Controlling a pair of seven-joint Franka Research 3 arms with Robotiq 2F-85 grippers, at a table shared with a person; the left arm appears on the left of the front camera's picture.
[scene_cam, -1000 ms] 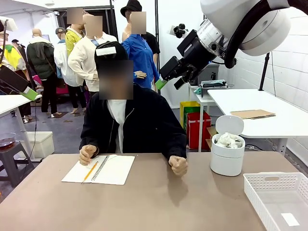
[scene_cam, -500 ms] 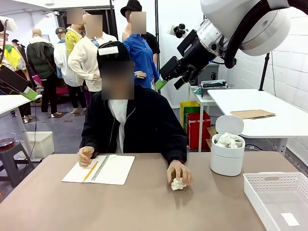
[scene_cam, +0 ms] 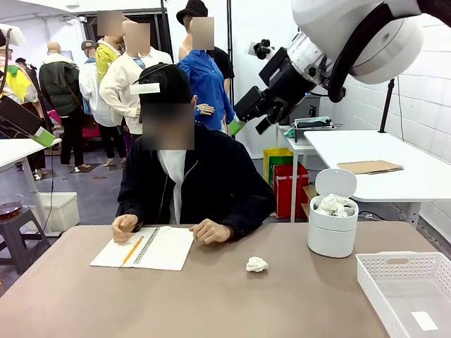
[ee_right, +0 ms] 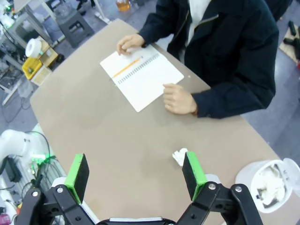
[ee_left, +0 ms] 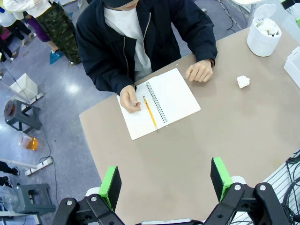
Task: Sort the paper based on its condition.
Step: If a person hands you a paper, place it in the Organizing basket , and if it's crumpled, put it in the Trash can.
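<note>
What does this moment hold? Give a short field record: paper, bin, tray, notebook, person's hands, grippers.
paper: one crumpled ball loose on the table, apart from the hands
bin: white bin, lid up, crumpled paper inside
tray: white tray at the robot's right, a small flat slip inside
notebook: open notebook, pencil on it
person's hands: both resting at the notebook's far edge
left gripper: open, high over the table
right gripper: open, high over the table

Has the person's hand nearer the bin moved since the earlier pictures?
Yes. That hand has drawn back from the crumpled paper to the notebook's edge, farther from the white bin.
</note>
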